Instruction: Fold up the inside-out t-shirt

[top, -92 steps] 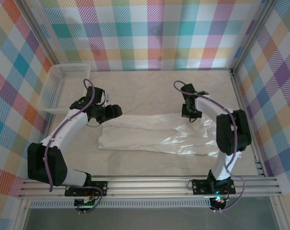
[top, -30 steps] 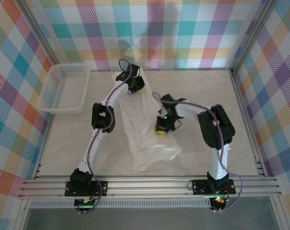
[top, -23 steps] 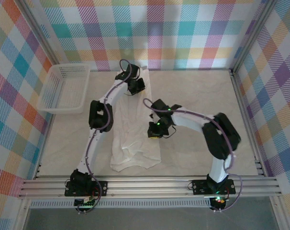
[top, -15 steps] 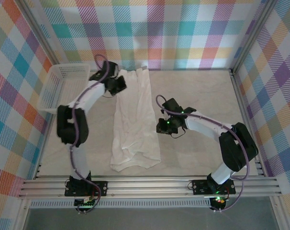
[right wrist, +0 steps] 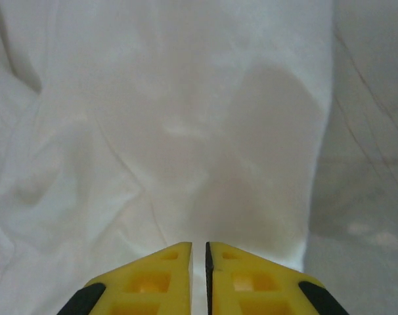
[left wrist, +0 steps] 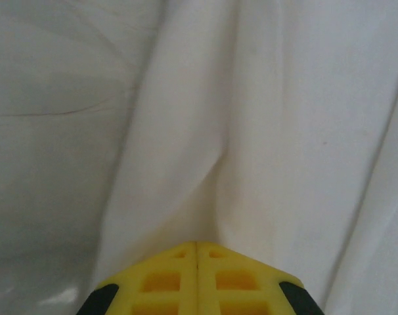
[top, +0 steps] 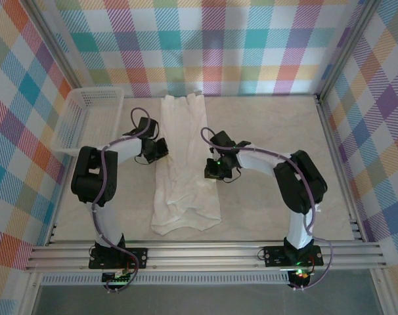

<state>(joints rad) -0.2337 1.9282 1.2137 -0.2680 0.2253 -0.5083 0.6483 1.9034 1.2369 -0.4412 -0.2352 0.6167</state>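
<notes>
- Checked walls (top: 205, 46) in many colours close round a pale table (top: 278, 131); a white mesh basket (top: 87, 121) sits at the far left corner, apart from the work.
- the t-shirt (top: 186, 170) lies on the table a little left of centre, drawn into a long narrow strip running from the far edge toward the near edge; its near end is bunched and rumpled, its far end flatter; no print or label can be made out.
- the left gripper (top: 157, 149) sits at the strip's left edge, about midway along; in the wrist view its fingertips (left wrist: 166, 279) are pressed together with no gap, and creases in the cloth run straight to the tip; whether a thin fold is caught between them I cannot tell.
- the right gripper (top: 213, 172) sits at the strip's right edge, slightly nearer; its fingertips (right wrist: 245, 275) are all but together, a thin slit between them, low over the cloth; nothing is plainly pinched.
- handling, as a judgement: the cloth is light, soft and limp; it will likely sag, drag and wrinkle rather than hold a line; it is not fragile.
- where to hold, as a judgement: pinch the layers at an edge or corner, one gripper on each side at matching points, so a fold comes over evenly; a grab mid-strip would only gather a bunch.
</notes>
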